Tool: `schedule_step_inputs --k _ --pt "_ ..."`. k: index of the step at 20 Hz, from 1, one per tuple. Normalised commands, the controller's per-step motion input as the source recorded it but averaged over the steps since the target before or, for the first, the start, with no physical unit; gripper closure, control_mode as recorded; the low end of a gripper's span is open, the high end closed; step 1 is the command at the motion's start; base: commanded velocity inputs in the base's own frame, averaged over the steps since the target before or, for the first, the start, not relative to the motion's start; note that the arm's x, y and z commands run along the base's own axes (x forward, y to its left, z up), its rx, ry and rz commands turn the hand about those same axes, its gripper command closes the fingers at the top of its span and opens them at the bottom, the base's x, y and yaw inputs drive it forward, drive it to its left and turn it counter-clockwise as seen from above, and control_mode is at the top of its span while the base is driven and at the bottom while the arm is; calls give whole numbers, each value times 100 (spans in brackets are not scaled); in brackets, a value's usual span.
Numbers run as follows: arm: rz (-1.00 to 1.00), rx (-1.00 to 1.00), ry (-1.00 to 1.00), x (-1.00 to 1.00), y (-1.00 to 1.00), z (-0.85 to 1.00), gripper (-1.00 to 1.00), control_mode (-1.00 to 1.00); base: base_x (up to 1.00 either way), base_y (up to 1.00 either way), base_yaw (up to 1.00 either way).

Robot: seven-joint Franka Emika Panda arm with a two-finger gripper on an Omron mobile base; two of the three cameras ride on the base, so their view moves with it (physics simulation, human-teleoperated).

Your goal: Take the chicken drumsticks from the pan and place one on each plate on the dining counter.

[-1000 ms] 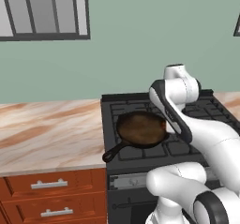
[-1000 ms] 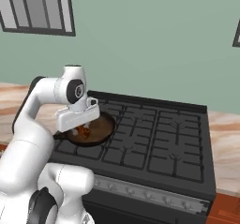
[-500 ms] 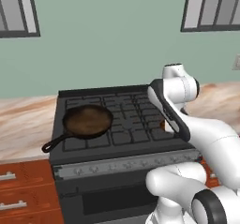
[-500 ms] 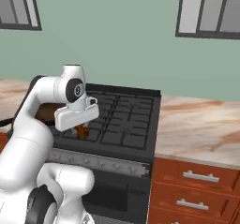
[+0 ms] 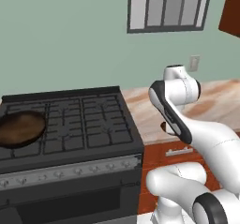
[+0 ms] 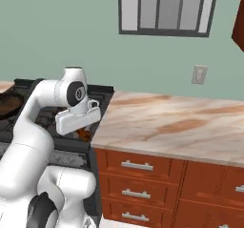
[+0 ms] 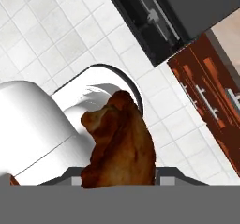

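My gripper (image 7: 117, 180) is shut on a glossy orange-brown chicken drumstick (image 7: 119, 143), which stands up between the fingertips in the hand view. In the right base view the gripper (image 6: 84, 130) hangs under the white hand by the stove's right front corner, and the drumstick (image 6: 86, 135) peeks out below it. The dark round pan (image 5: 21, 127) rests on the stove's left burners, far left of the arm, and its edge (image 6: 6, 105) shows in the right base view. The plates and the dining counter are out of view.
The black stove (image 5: 70, 124) fills the left. A wall counter (image 6: 171, 122) with a marble top and red-brown drawers (image 6: 138, 167) runs to the right. White floor tiles (image 7: 42, 35) lie below the hand. A barred window (image 5: 166, 7) is on the green wall.
The whole picture has slid left, so the base has driven to the right along the stove and wall counter. The arm keeps its pose with the drumstick in the gripper.
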Motion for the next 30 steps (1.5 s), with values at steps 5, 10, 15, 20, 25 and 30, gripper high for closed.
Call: schedule_step_inputs --k 5,10,15,20,25,30 --pt "0 0 0 0 0 0 100 100 1 -100 0" --pt "0 0 0 0 0 0 100 100 0 -100 0" --pt "0 0 0 0 0 0 100 100 0 -87 0" --pt "0 0 0 0 0 0 100 100 -4 -71 0" --pt "0 0 0 0 0 0 100 100 -71 -43 0" --pt "0 0 0 0 0 0 100 100 -100 -10 0"
